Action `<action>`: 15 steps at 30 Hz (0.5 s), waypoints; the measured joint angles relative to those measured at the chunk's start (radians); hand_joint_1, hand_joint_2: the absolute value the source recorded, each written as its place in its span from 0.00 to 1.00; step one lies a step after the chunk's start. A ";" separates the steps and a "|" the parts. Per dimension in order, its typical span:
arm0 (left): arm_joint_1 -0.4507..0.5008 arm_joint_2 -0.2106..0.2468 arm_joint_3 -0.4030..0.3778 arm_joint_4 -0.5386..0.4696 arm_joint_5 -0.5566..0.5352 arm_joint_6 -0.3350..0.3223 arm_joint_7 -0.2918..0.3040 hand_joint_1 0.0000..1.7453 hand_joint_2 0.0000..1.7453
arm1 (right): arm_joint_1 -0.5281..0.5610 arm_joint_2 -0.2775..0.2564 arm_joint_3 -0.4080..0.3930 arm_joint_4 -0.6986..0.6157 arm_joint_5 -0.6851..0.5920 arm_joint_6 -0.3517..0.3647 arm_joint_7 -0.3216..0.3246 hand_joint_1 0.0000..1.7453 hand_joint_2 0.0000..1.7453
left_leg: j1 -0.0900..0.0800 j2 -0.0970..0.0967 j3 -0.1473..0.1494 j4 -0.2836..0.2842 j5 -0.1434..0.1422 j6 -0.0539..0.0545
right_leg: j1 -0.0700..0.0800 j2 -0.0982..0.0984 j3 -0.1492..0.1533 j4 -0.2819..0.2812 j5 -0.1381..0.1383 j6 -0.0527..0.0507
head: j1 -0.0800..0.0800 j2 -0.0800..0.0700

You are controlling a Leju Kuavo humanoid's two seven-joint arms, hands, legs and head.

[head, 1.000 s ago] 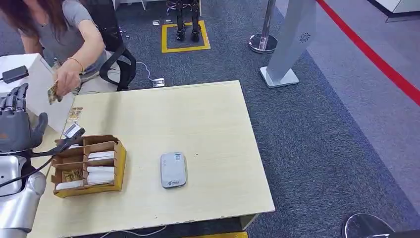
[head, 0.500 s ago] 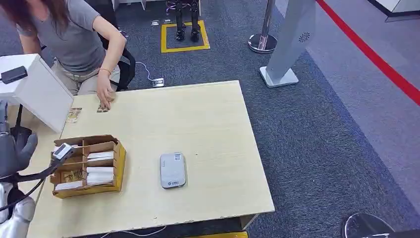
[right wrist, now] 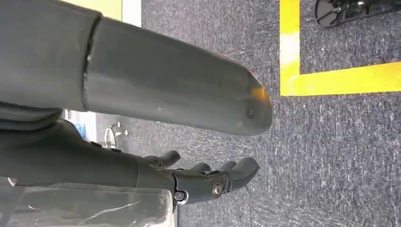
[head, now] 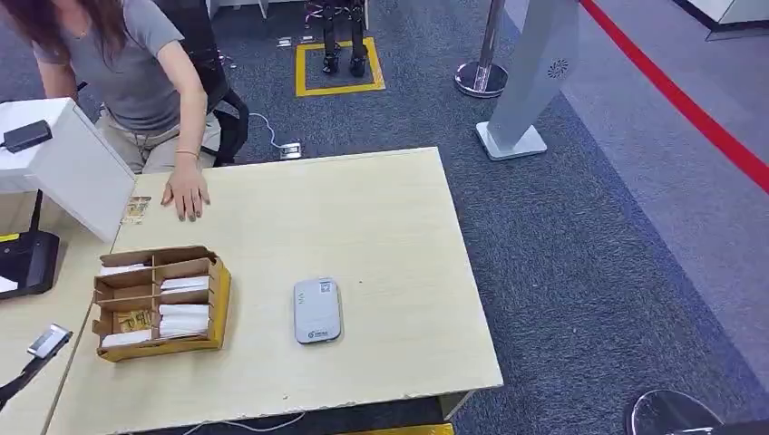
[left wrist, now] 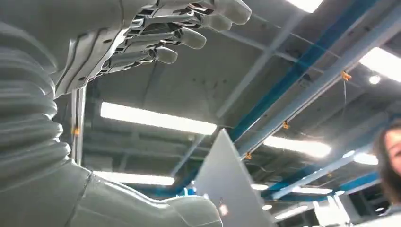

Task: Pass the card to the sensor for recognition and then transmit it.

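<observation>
On the pale table (head: 381,217) in the head view a small patterned gold card (head: 137,209) lies flat just beside a person's hand (head: 186,192), the grey sensor (head: 316,311) well apart, while the left wrist view shows the left hand (left wrist: 156,33) spread and empty, and the right wrist view the right hand (right wrist: 208,177) loosely curled, holding nothing.

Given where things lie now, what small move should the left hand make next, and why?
Probably keep drawing back from the cardboard box: the left hand holds nothing, fingers apart, the person's hand rests flat on the table, and the reader lies bare.
</observation>
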 joint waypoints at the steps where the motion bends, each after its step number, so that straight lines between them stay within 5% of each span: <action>1: 0.020 0.000 0.018 -0.003 -0.011 0.000 -0.001 0.00 1.00 | 0.000 0.001 0.000 0.000 0.000 0.000 0.002 0.00 0.00 | 0.000 0.000 0.000 0.000 0.000 0.000 | 0.000 0.000 0.000 0.000 0.000 0.000 | 0.000 0.000; 12: 0.128 -0.050 0.056 -0.005 -0.039 -0.001 -0.011 0.00 1.00 | 0.000 0.013 0.000 0.000 0.002 0.000 0.008 0.00 0.00 | 0.000 -0.001 0.000 0.000 0.000 0.000 | 0.000 -0.002 0.001 0.000 0.000 0.000 | 0.000 0.000; 15: 0.141 -0.052 0.045 0.008 -0.040 -0.003 0.049 0.00 1.00 | 0.000 0.013 0.000 0.000 0.000 -0.002 0.005 0.00 0.00 | 0.000 -0.001 0.001 0.000 0.000 0.000 | 0.000 -0.001 0.001 0.000 0.000 0.000 | 0.000 0.000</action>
